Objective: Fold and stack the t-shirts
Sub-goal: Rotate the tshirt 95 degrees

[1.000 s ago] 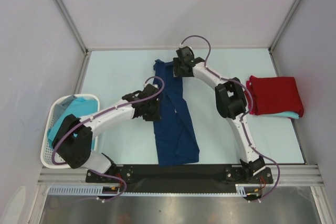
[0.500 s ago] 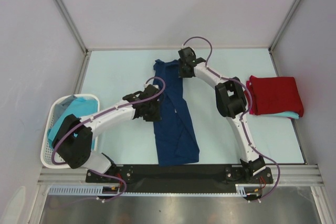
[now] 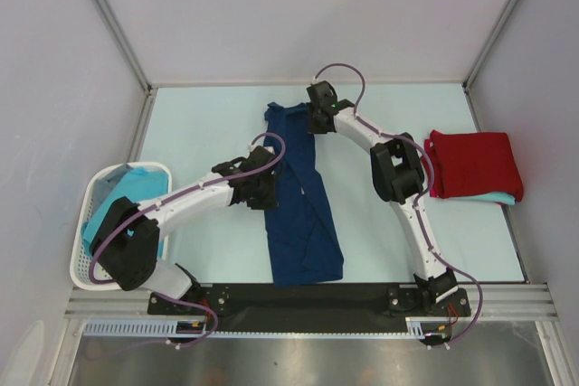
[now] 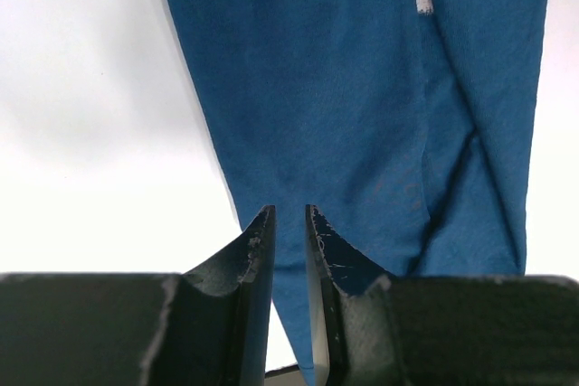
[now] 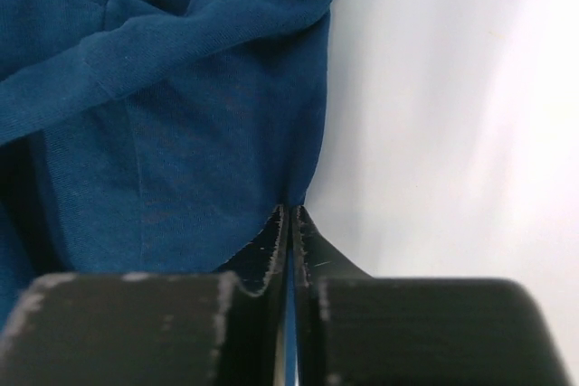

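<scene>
A navy blue t-shirt (image 3: pixel 303 223) lies as a long narrow strip down the middle of the table. My left gripper (image 3: pixel 264 192) sits at its left edge, about halfway along. In the left wrist view the jaws of that gripper (image 4: pixel 288 210) stand narrowly apart with the blue cloth (image 4: pixel 344 88) running down between them. My right gripper (image 3: pixel 317 122) is at the shirt's far right corner. In the right wrist view this gripper (image 5: pixel 291 208) is shut on the cloth's edge (image 5: pixel 181 133), with a sliver of blue between its jaws. A folded red t-shirt (image 3: pixel 475 162) rests on a turquoise one (image 3: pixel 503 198) at the right.
A white perforated basket (image 3: pixel 83 223) stands at the near left with turquoise cloth (image 3: pixel 136 189) in it, under the left arm's elbow. Grey walls close the table in at the back and on both sides.
The right gripper has closed onto the far right edge of the navy t-shirt after lowering slightly. The left arm and the shirt have not moved.
</scene>
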Tool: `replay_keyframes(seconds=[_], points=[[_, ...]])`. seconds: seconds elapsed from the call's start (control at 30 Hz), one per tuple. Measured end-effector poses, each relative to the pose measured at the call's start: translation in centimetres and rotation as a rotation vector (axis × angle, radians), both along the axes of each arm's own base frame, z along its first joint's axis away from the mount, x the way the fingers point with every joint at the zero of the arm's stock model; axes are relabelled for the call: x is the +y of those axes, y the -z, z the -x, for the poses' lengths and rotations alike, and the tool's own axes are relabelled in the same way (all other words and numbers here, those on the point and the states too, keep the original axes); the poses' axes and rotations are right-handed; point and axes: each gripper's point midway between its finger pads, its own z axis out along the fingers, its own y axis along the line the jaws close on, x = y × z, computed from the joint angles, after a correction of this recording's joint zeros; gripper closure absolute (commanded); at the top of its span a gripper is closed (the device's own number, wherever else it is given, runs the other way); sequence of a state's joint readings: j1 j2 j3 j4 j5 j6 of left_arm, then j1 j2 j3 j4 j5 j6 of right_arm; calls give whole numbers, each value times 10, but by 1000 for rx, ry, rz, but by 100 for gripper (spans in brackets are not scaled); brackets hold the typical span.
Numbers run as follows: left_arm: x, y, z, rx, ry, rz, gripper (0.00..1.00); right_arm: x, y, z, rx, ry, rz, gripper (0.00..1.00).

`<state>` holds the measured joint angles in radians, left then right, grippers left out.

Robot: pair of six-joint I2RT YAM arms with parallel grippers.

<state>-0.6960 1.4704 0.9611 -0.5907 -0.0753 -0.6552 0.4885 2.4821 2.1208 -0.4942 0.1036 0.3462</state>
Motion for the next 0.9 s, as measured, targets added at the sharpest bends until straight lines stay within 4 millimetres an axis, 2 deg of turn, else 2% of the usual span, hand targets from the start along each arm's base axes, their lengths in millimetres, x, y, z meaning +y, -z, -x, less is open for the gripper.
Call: replay_keyframes(seconds=[0.33,0.9], points=[[0,1,1,3,2,-2,76,-7,0,-3,-4,26,9,100],[-2,7,5,20,15,-16,76,-76,-1,-30,-12,188,57,100]])
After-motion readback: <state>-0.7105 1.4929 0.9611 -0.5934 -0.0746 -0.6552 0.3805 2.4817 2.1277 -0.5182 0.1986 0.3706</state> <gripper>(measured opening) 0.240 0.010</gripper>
